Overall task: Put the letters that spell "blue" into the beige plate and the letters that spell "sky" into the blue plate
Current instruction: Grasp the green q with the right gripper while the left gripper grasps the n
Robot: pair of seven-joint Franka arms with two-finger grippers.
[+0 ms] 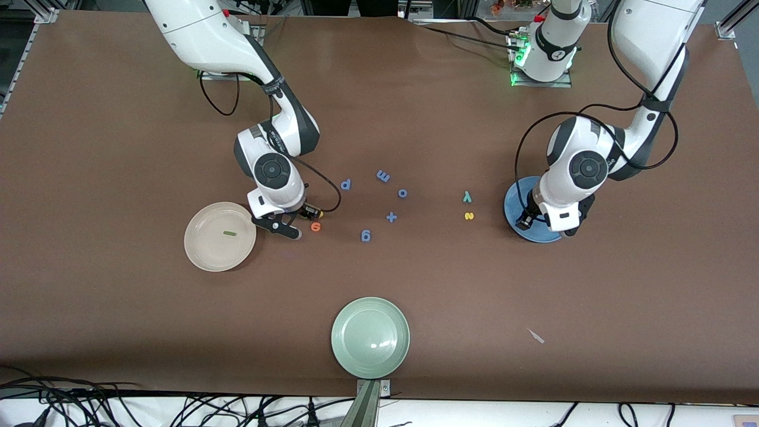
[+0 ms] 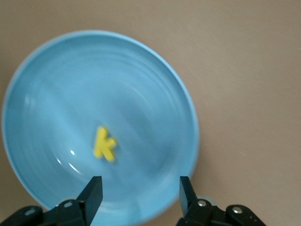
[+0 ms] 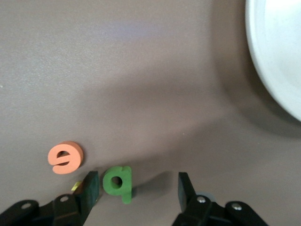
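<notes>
The round cream-beige plate [image 1: 220, 236] holds the dark green stick-like l [image 1: 229, 233]. Just beside it the right gripper [image 3: 138, 188] hangs released over the dark green b [image 3: 118, 181], next to the orange e [image 1: 315, 226]. The left gripper [image 2: 140, 192], parted and empty, hangs over the round blue plate [image 2: 56, 94] holding the yellow k [image 2: 104, 143].

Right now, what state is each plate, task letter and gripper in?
Blue plate: holds yellow k.
Beige plate: holds green l.
Orange e, green b: on table.
Left gripper: open, over blue plate.
Right gripper: open, around green b.
</notes>
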